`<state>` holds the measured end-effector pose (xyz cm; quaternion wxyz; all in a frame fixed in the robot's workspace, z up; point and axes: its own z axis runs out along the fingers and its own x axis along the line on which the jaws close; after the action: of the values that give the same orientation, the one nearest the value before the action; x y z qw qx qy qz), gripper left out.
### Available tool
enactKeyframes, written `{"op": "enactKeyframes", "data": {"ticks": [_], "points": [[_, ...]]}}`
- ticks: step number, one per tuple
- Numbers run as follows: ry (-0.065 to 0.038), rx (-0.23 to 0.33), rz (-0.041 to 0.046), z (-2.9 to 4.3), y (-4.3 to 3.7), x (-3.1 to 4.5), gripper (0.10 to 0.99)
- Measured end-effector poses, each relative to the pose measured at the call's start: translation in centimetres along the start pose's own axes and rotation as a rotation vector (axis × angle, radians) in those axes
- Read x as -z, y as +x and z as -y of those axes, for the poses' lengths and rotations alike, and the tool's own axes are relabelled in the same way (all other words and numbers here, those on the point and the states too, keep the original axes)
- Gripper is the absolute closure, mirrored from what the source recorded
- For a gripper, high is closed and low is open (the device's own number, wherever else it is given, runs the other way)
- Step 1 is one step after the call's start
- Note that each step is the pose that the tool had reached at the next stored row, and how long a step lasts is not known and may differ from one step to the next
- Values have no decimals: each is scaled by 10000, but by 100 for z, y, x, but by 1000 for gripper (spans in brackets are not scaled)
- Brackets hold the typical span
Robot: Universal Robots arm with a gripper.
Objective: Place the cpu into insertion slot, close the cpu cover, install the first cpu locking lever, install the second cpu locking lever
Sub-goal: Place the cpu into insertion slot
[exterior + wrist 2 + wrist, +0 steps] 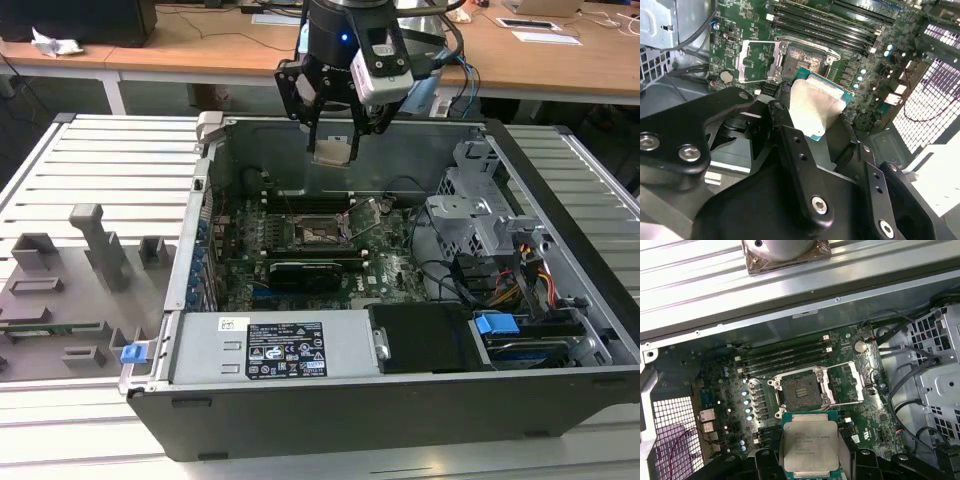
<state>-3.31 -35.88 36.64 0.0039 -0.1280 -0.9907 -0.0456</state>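
**Chip in the grasp above an open socket; no step of four complete**

The gripper (334, 142) hangs over the open computer case (560, 190), its fingers (790, 145) clenched on opposite edges of the cpu (809, 447). The chip's pale metal face is turned toward the first wrist view. In the exterior view the cpu sits well above the motherboard (867, 427), roughly over the socket area but clear of everything below it.

The insertion slot (799, 392) lies bare: its dark centre is exposed inside the silver metal frame, with nothing seated in it. The cpu cover (844, 382) is swung open to one side of the slot, its central window showing the board behind. The two locking levers are probably released, since the cover stands open, but the thin wires are hard to pick out among the board's parts.

Judged from this arrangement, the work is at its first stage, with the chip carried but not placed. Seating the chip, closing the cover and fastening both levers all remain undone.
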Motion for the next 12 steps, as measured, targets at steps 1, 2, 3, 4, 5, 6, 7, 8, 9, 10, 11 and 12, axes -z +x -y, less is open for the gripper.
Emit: {"op": "enactKeyframes", "data": {"ticks": [1,2,3,4,5,6,7,8,9,10,11,12], "points": [[-3,-153,14,0,0,0,557],[-7,-335,30,0,0,-1,557],[-8,-431,38,0,0,-1,557],[-10,-524,47,0,0,-1,557],[-12,-669,60,0,0,-1,557],[-16,-828,74,0,0,-2,557],[-17,-935,84,0,0,-2,557],[-20,-1025,92,0,0,-2,557],[-23,-1183,106,0,0,-3,557],[-25,-1288,115,0,0,-3,557],[-27,-1380,124,0,0,-3,557],[-28,-1483,133,0,0,-3,557]]}}
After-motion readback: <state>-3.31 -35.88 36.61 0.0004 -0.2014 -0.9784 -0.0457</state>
